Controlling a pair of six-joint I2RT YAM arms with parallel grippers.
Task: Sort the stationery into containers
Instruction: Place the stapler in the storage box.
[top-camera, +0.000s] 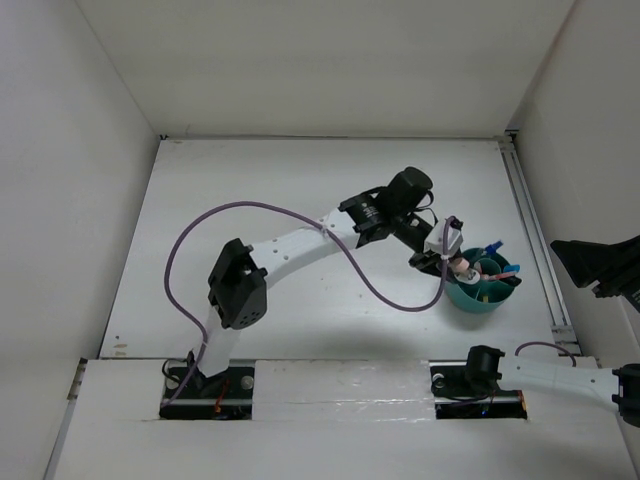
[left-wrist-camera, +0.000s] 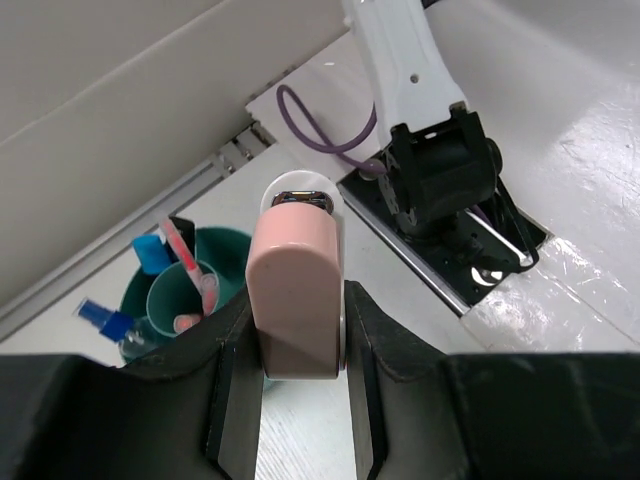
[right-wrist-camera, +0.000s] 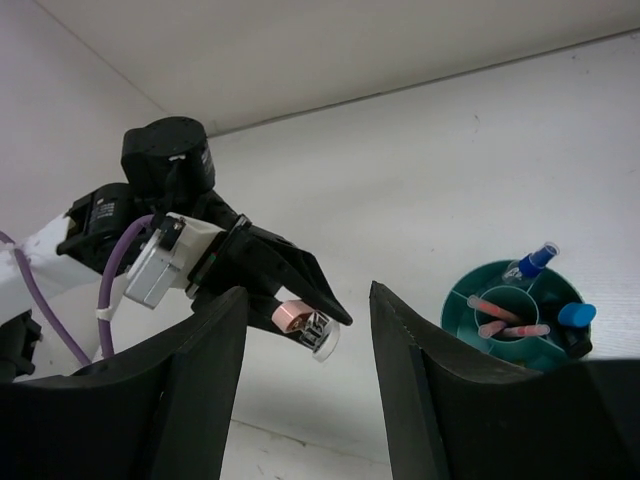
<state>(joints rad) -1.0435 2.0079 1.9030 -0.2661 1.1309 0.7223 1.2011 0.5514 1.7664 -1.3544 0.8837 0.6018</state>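
Note:
My left gripper (top-camera: 455, 262) is shut on a pinkish block (left-wrist-camera: 295, 270) with a clear round end, and holds it in the air just left of the teal cup (top-camera: 478, 302). The block also shows in the right wrist view (right-wrist-camera: 296, 316). The cup (left-wrist-camera: 232, 245) has inner divider walls and holds thin pink pencils (left-wrist-camera: 185, 255), a blue-capped highlighter (left-wrist-camera: 150, 250) and a clear bottle with a blue cap (left-wrist-camera: 105, 322). My right gripper (top-camera: 570, 252) is open and empty, raised to the right of the cup (right-wrist-camera: 458, 305); through its fingers (right-wrist-camera: 215, 340) I see the left gripper.
The table is walled in by white panels on three sides, with a rail (top-camera: 530, 220) along the right edge beside the cup. The left arm's purple cable (top-camera: 190, 235) loops over the table. The right arm's base (left-wrist-camera: 445, 185) sits at the near edge.

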